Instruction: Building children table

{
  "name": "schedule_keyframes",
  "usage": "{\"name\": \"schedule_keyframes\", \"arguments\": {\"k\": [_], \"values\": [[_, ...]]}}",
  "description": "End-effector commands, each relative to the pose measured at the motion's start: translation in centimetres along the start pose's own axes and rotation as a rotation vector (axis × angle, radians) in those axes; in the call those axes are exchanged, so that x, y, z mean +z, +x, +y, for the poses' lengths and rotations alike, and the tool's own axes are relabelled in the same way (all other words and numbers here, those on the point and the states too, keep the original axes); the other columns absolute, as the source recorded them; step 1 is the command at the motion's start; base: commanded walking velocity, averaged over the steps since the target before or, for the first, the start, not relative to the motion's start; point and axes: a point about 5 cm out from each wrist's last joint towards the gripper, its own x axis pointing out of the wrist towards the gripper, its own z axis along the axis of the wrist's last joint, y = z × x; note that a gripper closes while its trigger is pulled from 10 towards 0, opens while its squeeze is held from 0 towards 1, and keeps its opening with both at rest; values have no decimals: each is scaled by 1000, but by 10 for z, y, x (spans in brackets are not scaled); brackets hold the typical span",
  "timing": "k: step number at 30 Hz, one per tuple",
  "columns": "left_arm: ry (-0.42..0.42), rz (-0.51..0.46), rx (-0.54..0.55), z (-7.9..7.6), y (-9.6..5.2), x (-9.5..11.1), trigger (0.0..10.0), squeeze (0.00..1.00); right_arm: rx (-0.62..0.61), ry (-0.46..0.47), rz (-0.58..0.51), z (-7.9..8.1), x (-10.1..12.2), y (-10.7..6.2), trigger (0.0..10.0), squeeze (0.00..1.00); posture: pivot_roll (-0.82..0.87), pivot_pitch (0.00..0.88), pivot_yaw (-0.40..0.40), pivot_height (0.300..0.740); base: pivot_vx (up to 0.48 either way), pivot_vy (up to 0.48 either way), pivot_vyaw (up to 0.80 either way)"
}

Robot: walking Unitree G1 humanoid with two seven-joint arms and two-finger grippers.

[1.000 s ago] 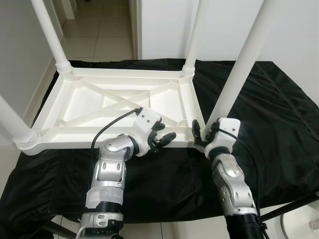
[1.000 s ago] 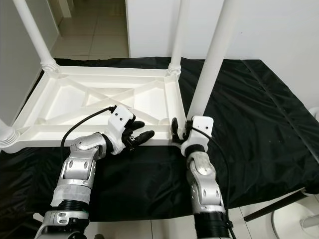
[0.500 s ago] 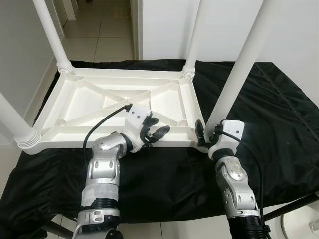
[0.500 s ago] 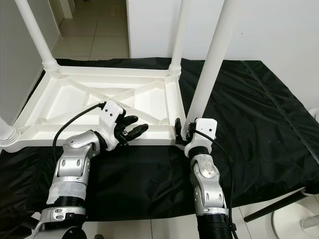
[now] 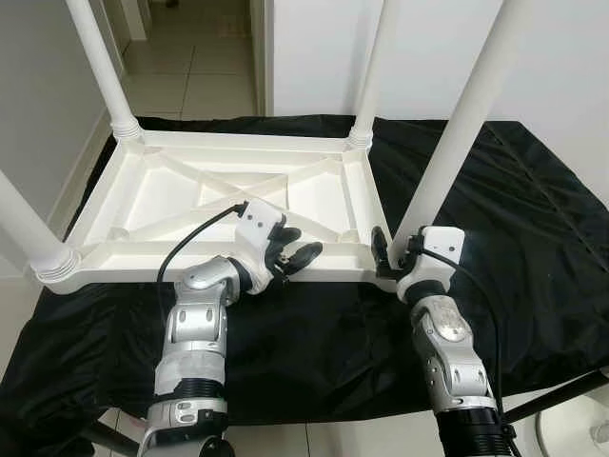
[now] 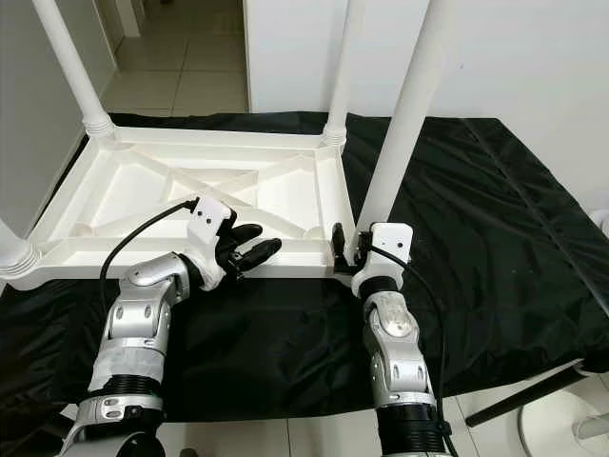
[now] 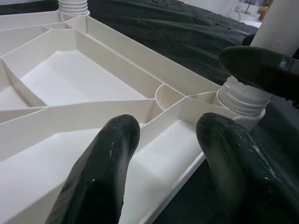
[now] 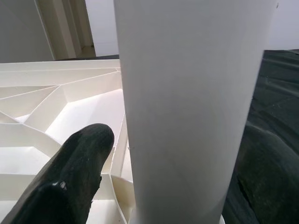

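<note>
Slightly back along the frame the open, empty left end effector had been drawn; the upright leg was apparently straddled by the right end effector, grip unconfirmed.

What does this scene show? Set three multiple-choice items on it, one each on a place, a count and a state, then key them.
1. Where is the right gripper?
A. At the base of the near right white round leg
B. At the far left leg
C. On the floor

2. How many legs stand on the white plastic table?
A. Two
B. Three
C. Four

3. How does the table lie on the black cloth?
A. Upright on its legs
B. Upside down
C. On its side

Key: 1 A, the gripper sits at that leg's socket; 2 C, one leg rises from each corner; 3 B, the ribbed underside faces up.
</note>
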Motion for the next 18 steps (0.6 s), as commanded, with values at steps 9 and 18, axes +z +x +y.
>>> {"name": "schedule_keyframes", "arguments": {"k": [9, 18], "values": [[-84, -71, 453, 13, 20, 25, 10000, 0, 0, 0, 6, 1, -3, 1, 10000, 0, -43, 0, -32, 740, 0, 0, 0], [-121, -55, 514, 21, 18, 23, 10000, 0, -2, 0, 8, 1, -5, 1, 10000, 0, -43, 0, -27, 740, 0, 0, 0]]}}
